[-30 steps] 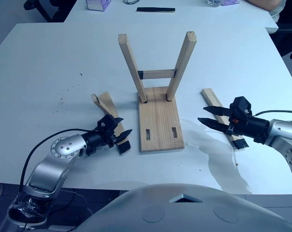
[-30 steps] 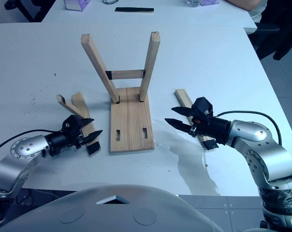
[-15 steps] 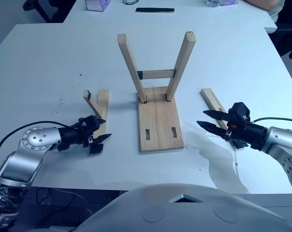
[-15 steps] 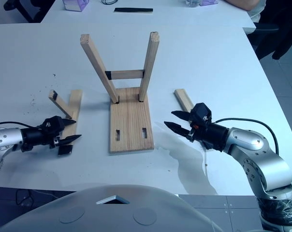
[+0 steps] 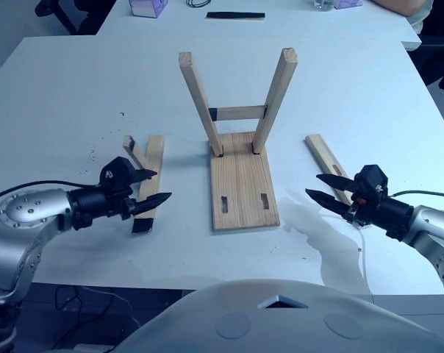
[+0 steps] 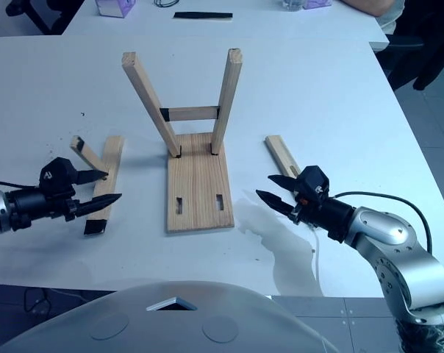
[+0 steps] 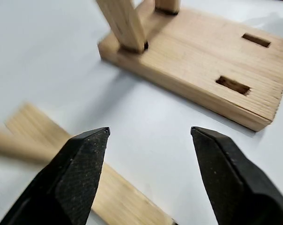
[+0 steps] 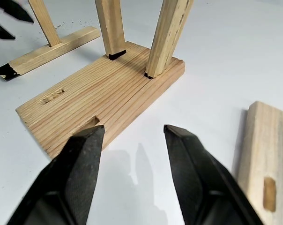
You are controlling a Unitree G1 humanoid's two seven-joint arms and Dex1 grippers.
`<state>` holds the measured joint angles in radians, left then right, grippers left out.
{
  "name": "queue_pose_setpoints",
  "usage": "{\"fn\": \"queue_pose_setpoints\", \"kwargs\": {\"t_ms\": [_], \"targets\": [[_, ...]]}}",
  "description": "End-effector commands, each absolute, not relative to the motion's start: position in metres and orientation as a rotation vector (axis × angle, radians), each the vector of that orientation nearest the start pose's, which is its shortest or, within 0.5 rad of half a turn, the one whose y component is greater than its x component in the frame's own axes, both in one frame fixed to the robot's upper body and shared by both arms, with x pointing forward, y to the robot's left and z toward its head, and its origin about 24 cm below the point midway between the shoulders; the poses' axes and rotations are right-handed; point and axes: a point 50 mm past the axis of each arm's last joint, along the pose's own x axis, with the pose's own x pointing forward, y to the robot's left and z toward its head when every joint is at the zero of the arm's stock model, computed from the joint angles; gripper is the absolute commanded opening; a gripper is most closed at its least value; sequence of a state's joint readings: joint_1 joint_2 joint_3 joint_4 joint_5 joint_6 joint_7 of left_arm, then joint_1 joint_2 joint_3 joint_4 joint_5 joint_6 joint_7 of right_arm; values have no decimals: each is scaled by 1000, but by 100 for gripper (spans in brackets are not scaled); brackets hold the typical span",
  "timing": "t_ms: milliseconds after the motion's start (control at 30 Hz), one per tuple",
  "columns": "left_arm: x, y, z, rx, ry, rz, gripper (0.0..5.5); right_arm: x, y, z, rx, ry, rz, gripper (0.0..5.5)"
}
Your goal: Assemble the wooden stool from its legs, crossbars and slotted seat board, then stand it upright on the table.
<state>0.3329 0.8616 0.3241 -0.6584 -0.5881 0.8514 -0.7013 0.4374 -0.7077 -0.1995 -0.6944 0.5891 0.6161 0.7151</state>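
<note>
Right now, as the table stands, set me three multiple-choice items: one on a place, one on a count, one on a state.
1. Where on the seat board do the two upright legs stand?
A. at its near end
B. at its far end
C. on its middle

2. How many slots in the board are empty?
A. one
B. two
C. four

3. How are the left gripper and right gripper?
A. both shut on a leg
B. left open, right shut
C. both open, holding nothing

Answers:
1 B: the legs sit in the end away from the robot.
2 B: two bare slots show at the near end.
3 C: each gripper shows a wide gap with nothing in it.
</note>
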Motion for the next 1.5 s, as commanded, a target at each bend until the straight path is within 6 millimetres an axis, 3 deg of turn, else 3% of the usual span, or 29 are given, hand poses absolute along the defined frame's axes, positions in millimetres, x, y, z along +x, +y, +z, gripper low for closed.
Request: {"fn": "queue_pose_setpoints", "kwargs": {"t_ms": [33,300,500,667,767,1000,1200,1433,1500], "targets": [[158,235,108,163,629,-411,317,149,-205,100,-69,417,810,233],[148,241,104,192,594,-155,317,155,-205,105,-89,405,844,233],[134,247,77,189,677,-66,317,155,-203,105,-90,409,851,233],[134,246,61,181,687,-73,317,154,-201,104,-87,410,859,233],[135,247,63,182,661,-68,317,154,-201,104,-88,412,863,233],[139,237,70,162,632,-118,414,154,-201,103,-89,415,859,233],[144,228,70,143,634,-179,414,155,-200,103,-93,416,867,233],[143,237,32,95,824,-129,414,159,-200,102,-100,422,885,233],[140,240,25,69,871,-115,383,160,-199,102,-102,422,890,233]]}}
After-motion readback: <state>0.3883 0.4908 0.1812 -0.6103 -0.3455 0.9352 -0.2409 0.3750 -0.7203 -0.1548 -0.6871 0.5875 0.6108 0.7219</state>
